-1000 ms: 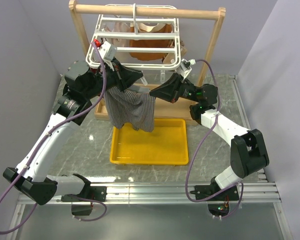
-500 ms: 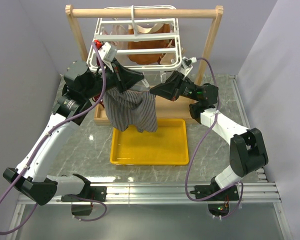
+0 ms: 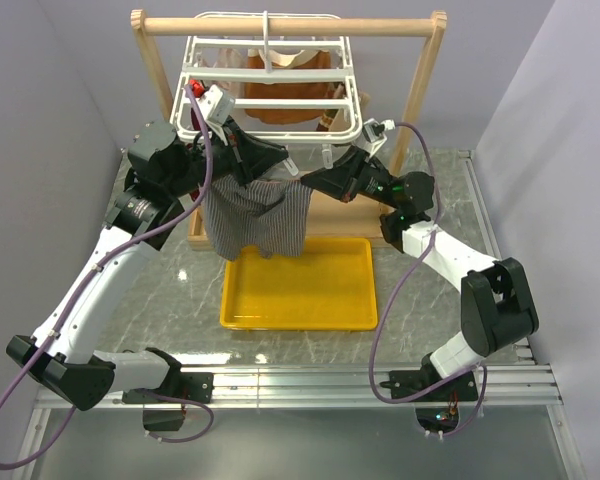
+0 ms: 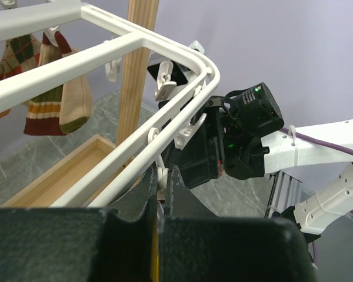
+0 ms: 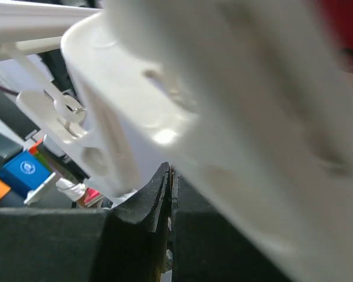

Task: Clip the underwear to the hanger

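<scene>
The underwear [image 3: 257, 218] hangs about as high as a second ago, and its waistband still sits just beneath the near rim of the hanger [image 3: 280, 134], with its hem over the far edge of the yellow tray [image 3: 298, 325]. The left gripper [image 3: 248, 168] holds a clip of the hanger and the right gripper [image 3: 305, 183] pinches a waistband end tight under that rim, among dangling clips [image 4: 165, 88]. Orange-brown garments [image 3: 285, 112] hang below the hanger's bars, within the wooden frame stand [image 3: 290, 25].

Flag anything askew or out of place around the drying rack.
Nothing is spilled or broken. The one uneven thing is the striped underwear: held at its right end by the right gripper under the front rim of the hanger, it bunches and sags in the middle.
</scene>
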You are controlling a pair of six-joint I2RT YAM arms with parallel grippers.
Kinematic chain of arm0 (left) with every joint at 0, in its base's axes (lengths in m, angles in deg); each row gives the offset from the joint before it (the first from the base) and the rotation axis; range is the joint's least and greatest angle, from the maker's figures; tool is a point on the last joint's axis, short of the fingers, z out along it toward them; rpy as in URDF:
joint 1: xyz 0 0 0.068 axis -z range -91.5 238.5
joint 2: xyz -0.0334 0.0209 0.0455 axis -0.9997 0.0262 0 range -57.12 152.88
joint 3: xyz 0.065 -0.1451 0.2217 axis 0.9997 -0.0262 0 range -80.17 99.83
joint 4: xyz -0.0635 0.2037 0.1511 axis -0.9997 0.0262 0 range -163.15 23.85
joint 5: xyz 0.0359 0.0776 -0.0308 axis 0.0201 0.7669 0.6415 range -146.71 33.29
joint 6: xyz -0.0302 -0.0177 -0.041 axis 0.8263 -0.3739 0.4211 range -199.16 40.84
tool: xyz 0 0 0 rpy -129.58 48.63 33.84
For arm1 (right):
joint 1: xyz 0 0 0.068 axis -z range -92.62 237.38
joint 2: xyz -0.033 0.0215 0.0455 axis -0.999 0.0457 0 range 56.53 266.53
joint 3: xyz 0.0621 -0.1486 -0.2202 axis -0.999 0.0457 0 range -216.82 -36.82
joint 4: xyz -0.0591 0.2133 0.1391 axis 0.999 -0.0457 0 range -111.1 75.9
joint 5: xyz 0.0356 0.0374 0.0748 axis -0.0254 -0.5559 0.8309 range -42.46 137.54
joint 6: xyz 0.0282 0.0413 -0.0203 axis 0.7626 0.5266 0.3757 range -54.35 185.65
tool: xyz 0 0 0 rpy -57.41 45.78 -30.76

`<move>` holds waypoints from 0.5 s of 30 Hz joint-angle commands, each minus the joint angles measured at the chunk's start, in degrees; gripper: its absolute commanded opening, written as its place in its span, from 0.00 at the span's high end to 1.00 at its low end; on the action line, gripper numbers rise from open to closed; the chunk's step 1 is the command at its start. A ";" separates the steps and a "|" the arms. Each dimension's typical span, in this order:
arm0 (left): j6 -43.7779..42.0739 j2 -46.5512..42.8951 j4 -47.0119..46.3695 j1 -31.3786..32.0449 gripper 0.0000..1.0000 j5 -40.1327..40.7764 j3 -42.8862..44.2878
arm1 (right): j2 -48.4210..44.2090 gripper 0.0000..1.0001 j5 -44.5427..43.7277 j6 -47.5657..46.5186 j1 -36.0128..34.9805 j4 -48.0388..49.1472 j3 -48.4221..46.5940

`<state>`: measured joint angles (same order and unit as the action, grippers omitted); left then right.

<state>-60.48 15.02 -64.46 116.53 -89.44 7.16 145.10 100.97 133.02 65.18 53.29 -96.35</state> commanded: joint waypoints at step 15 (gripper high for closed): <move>-0.13 1.34 4.41 1.24 1.00 -10.16 -1.99 | -8.77 1.00 -1.58 -6.64 0.84 -2.80 1.87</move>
<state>-61.48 15.91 -65.07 116.42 -90.05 6.31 138.13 99.48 127.34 65.91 48.14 -94.86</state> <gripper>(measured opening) 0.040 0.024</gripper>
